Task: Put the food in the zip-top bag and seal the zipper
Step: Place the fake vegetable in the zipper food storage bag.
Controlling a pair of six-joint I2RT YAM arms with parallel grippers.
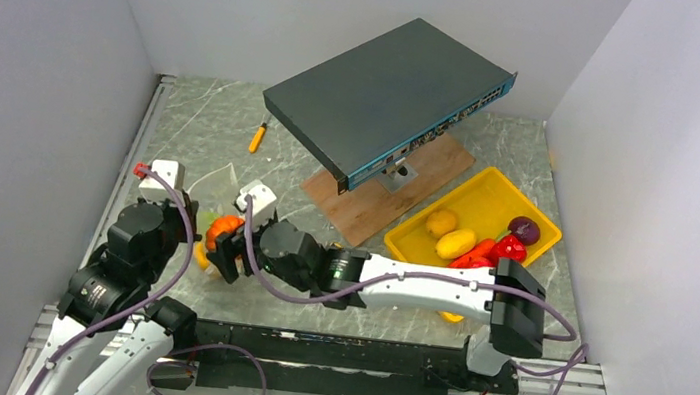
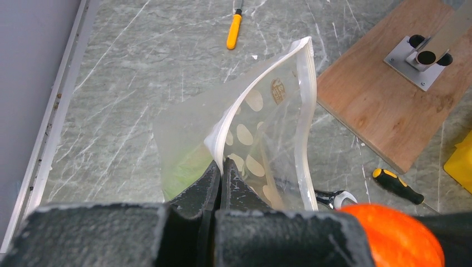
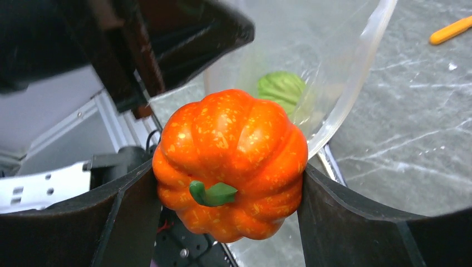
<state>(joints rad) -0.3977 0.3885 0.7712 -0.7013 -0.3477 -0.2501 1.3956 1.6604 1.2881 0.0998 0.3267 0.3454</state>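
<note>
My left gripper (image 2: pixel 222 162) is shut on the near lip of the zip-top bag (image 2: pixel 270 125), pinching its whitish zipper (image 2: pixel 221 129) and holding the mouth open. A green cabbage (image 3: pixel 281 89) lies inside the bag. My right gripper (image 3: pixel 228 186) is shut on an orange pumpkin (image 3: pixel 231 158), stem toward the camera, just in front of the bag's mouth. From above, the pumpkin (image 1: pixel 223 231) hangs next to the left gripper (image 1: pixel 190 218) at the table's near left. More food lies in the yellow tray (image 1: pixel 488 189).
A dark network switch (image 1: pixel 389 97) stands tilted on a post over a wooden board (image 1: pixel 371 200). A yellow screwdriver (image 1: pixel 257 136) lies behind the bag. A black-and-yellow screwdriver (image 2: pixel 398 186) and a wrench (image 2: pixel 334 197) lie beside the bag. Walls enclose three sides.
</note>
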